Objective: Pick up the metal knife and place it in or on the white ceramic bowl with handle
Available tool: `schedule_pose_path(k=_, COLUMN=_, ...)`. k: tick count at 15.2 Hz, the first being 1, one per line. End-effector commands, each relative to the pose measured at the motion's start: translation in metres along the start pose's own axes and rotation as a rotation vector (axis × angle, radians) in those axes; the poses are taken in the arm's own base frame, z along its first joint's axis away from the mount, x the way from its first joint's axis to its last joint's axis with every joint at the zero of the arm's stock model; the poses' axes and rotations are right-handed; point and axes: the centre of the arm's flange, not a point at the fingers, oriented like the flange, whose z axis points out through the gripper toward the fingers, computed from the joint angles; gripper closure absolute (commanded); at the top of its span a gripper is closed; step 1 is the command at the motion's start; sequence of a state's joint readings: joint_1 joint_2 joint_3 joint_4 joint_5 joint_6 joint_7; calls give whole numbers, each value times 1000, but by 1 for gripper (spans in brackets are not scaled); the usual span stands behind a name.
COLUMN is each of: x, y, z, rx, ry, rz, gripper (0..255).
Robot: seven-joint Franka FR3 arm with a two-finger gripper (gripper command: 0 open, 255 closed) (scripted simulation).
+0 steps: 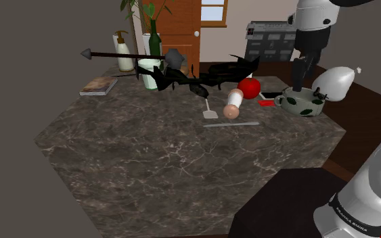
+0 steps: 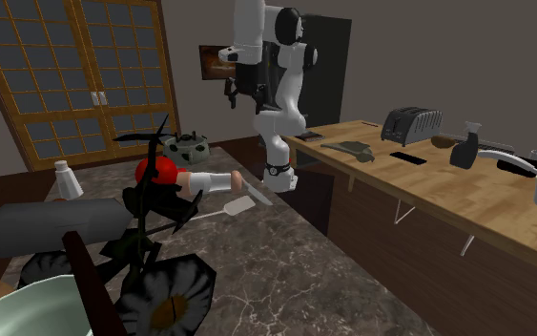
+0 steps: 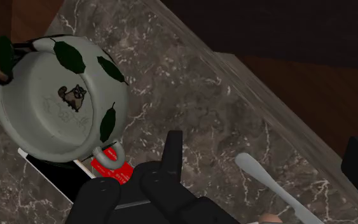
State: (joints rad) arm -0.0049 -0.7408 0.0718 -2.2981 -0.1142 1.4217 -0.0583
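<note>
Bowl (image 3: 44, 124) with raccoon picture and faint unreadable lettering, knife (image 1: 231, 124) apart.

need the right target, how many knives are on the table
1: a thin grey knife lying flat on the marble table, just in front of the white spatula-like tool. The black foliage could hide others.

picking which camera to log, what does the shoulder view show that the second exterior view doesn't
Shoulder view, not the second exterior: the soap bottle and the brown door. Second exterior view, not the shoulder: the toaster on a wooden counter. Both: the bowl, the knife lying on the table, and the gripper above the bowl.
</note>
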Motion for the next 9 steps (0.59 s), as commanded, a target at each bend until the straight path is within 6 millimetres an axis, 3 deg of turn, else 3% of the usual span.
schedule_pose_path(k=1, x=0, y=0, z=0, rx=0, ry=0, rz=0, gripper=0)
schedule_pose_path(k=9, x=46, y=-5, z=79, rx=-1, ry=169, rz=-459, gripper=0)
